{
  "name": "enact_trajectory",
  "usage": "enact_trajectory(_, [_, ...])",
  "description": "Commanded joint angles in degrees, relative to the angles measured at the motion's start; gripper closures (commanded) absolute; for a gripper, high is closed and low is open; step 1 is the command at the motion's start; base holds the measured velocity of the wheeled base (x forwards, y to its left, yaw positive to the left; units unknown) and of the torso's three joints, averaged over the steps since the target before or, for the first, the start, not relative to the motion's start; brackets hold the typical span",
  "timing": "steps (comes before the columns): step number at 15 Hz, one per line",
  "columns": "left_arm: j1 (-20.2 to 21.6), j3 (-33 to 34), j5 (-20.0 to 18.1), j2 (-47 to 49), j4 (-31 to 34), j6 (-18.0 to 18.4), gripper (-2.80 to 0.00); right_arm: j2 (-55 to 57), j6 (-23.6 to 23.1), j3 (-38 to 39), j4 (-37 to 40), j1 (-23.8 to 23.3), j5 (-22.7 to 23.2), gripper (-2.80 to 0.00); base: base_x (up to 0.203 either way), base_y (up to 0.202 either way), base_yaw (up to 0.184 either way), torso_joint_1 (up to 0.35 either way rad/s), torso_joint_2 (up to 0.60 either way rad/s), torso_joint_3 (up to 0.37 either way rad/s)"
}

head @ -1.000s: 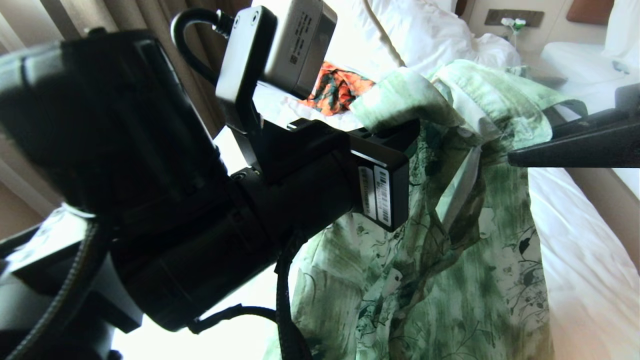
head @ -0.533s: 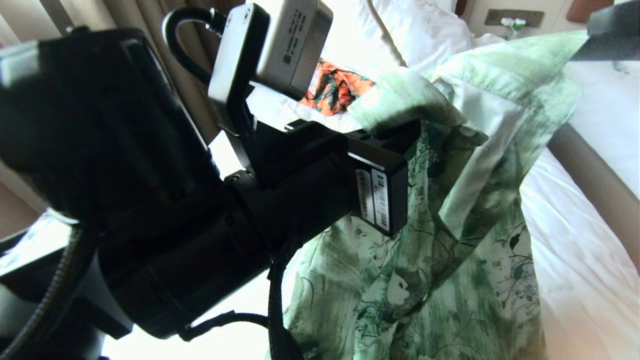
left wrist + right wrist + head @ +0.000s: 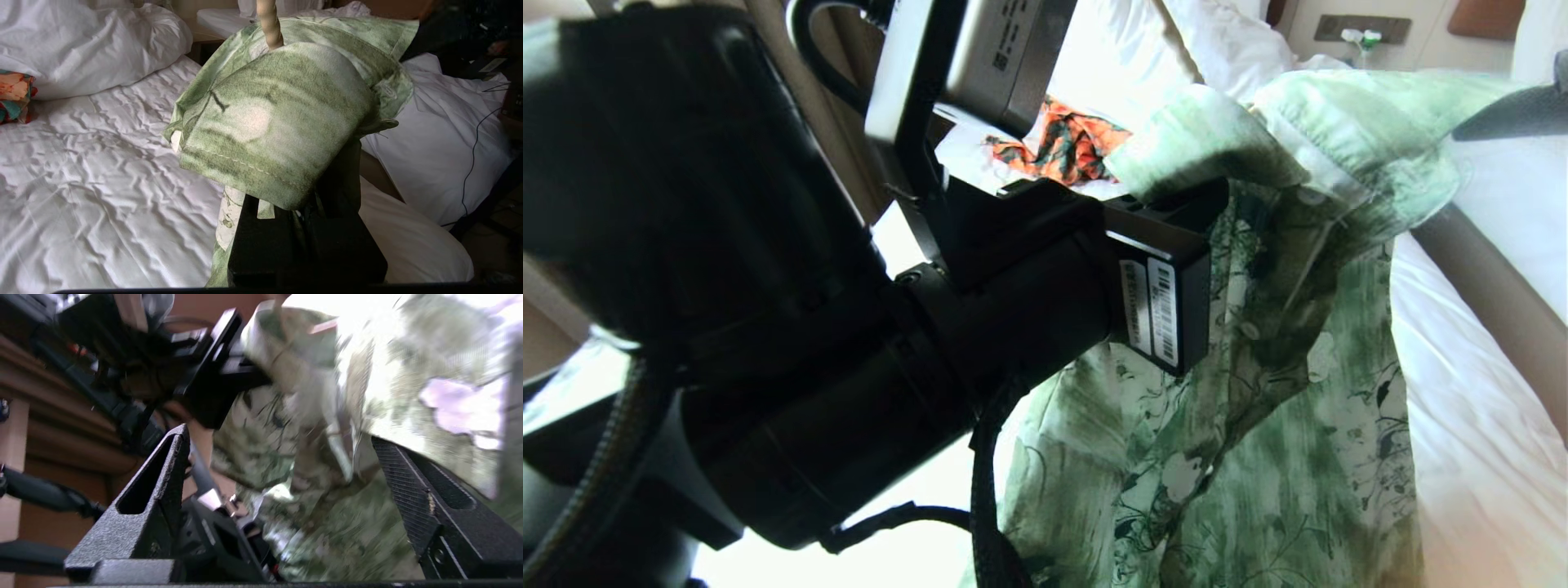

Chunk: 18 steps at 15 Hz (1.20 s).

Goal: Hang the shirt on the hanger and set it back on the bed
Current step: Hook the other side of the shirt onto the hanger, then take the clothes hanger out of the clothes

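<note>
The green and white leaf-print shirt (image 3: 1258, 425) hangs in the air over the bed (image 3: 1470, 425), collar uppermost. My left gripper (image 3: 306, 204) is shut on cloth just under the collar (image 3: 278, 118). The cream hook of the hanger (image 3: 269, 22) sticks up out of the collar, and the rest of the hanger is hidden inside the shirt. My right gripper (image 3: 280, 439) stands open beside the shirt's far shoulder (image 3: 1388, 106), with blurred cloth beyond its fingers (image 3: 408, 486) and nothing pinched. One dark finger (image 3: 1511, 114) shows at the head view's right edge.
A small orange-and-green garment (image 3: 1062, 151) lies on the sheet near the white pillows (image 3: 81, 45). A second white bed (image 3: 1519, 204) stands to the right across a narrow brown gap (image 3: 1486, 286). My left arm (image 3: 768, 310) fills the left of the head view.
My right gripper rose from the shirt's side to its upper right shoulder and its jaws opened. That shoulder now stretches out to the right. The left gripper kept its grip.
</note>
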Motion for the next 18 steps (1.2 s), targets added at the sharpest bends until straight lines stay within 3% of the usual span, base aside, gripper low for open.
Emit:
enact_trajectory(1, [-0.2, -0.5, 0.1, 0.2, -0.2, 0.1, 0.00, 0.4, 0.0, 0.0, 2.3, 2.9, -0.5, -2.80, 0.000, 0.000, 0.000, 0.000, 0.00, 0.000])
enact_trajectory(5, [-0.2, -0.8, 0.2, -0.2, 0.0, 0.1, 0.00, -0.5, 0.0, 0.0, 10.7, 8.4, -10.4, -2.80, 0.000, 0.000, 0.000, 0.000, 0.00, 0.000])
enact_trajectory(9, [-0.4, -0.4, 0.1, 0.2, 0.3, 0.0, 0.00, -1.8, -0.4, -3.2, 12.2, 8.7, -12.7, -2.80, 0.000, 0.000, 0.000, 0.000, 0.00, 0.000])
enact_trajectory(10, [-0.8, -0.5, 0.0, 0.1, 1.5, 0.0, 0.00, -2.4, -2.7, -3.5, 11.9, 8.7, -14.6, -2.80, 0.000, 0.000, 0.000, 0.000, 0.00, 0.000])
enact_trajectory(11, [-1.5, -0.6, 0.0, -0.2, 3.4, 0.0, 0.00, -3.2, -5.2, -3.6, 11.8, 8.7, -16.6, 0.00, 0.000, 0.000, 0.000, 0.000, 0.00, 0.000])
enact_trajectory(18, [-2.7, -2.9, -1.2, 3.0, 4.6, -0.2, 0.00, -4.6, -12.3, -3.6, 9.3, 8.6, -21.6, 0.00, 0.000, 0.000, 0.000, 0.000, 0.00, 0.000])
